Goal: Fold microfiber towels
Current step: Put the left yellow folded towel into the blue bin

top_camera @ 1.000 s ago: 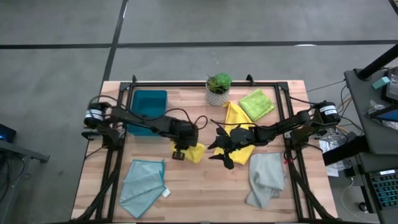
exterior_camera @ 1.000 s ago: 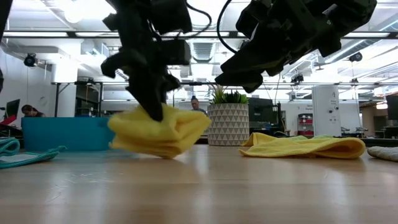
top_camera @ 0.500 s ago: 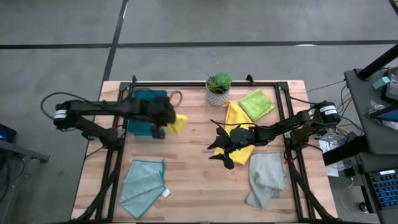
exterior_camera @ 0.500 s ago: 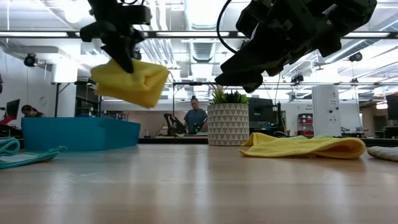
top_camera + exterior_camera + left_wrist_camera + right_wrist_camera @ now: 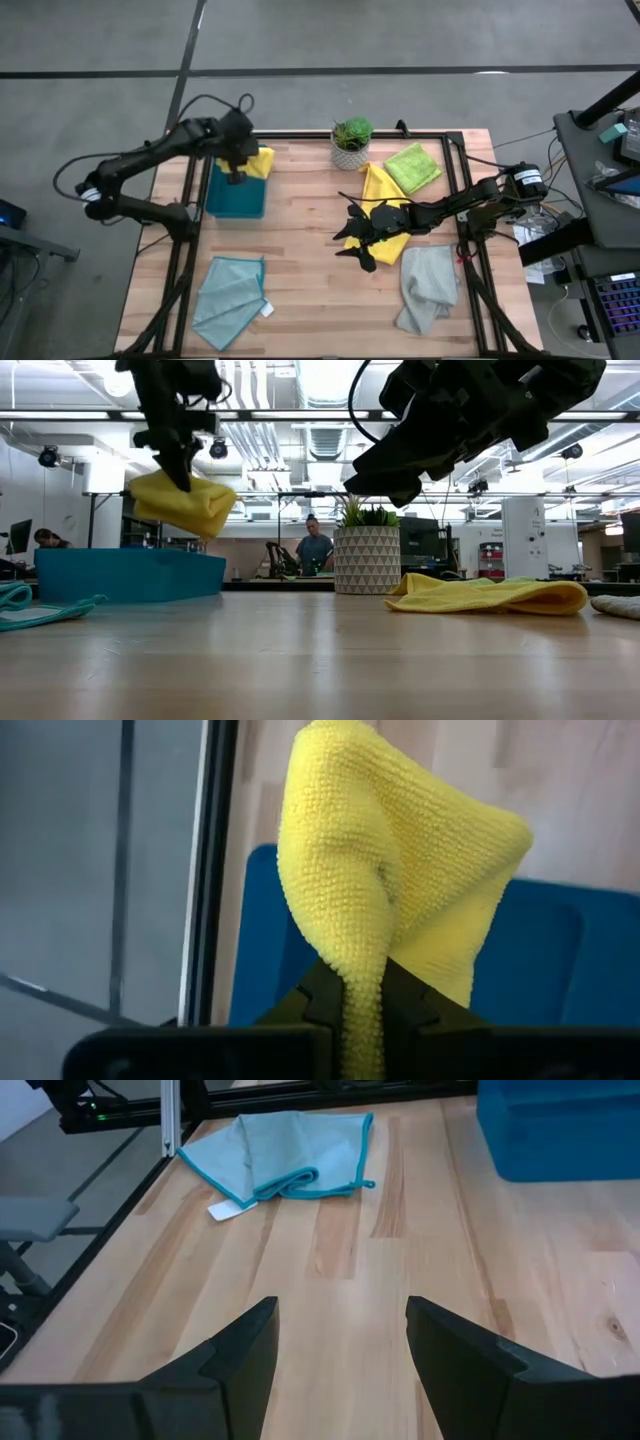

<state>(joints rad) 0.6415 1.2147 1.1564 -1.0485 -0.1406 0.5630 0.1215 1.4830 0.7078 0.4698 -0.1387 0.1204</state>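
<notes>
Hanging from the left gripper (image 5: pixel 362 995), whose fingers are pinched tight on one bunched edge, the folded yellow towel (image 5: pixel 259 161) sits above the far rim of the dark teal tray (image 5: pixel 235 190) near the table's far-left corner. Risk: released here, it may catch that rim, unfold or spill onto the table (image 5: pixel 310 280). The right gripper (image 5: pixel 340 1340) hovers spread wide and empty mid-table, over the second yellow towel (image 5: pixel 378 188).

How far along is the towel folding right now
Done: the lime green towel lies folded. In hand: the left end effector holds a folded yellow towel over the teal tray. Left: the other yellow towel, grey towel and light teal towel.
</notes>
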